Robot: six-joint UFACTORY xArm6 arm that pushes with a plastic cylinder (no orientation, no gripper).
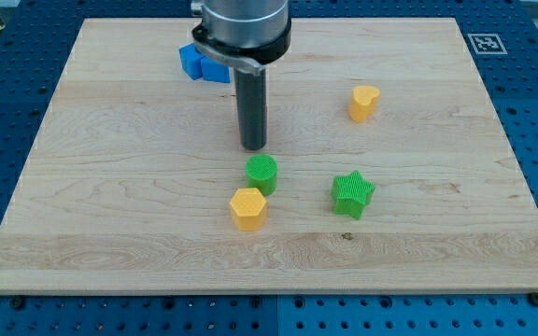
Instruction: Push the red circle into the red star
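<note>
No red circle and no red star show in the camera view; the rod and its mount may hide part of the board near the top. My tip [254,147] stands just behind a green circle [261,174], with a small gap. A yellow hexagon [247,207] sits right below and left of the green circle, almost touching it. A green star [352,194] lies to the right of them.
A yellow heart [363,102] lies at the upper right. Blue blocks [202,63] sit at the top, partly hidden by the arm's mount. The wooden board [110,233] rests on a blue perforated table. A marker tag [485,43] is at the board's top right corner.
</note>
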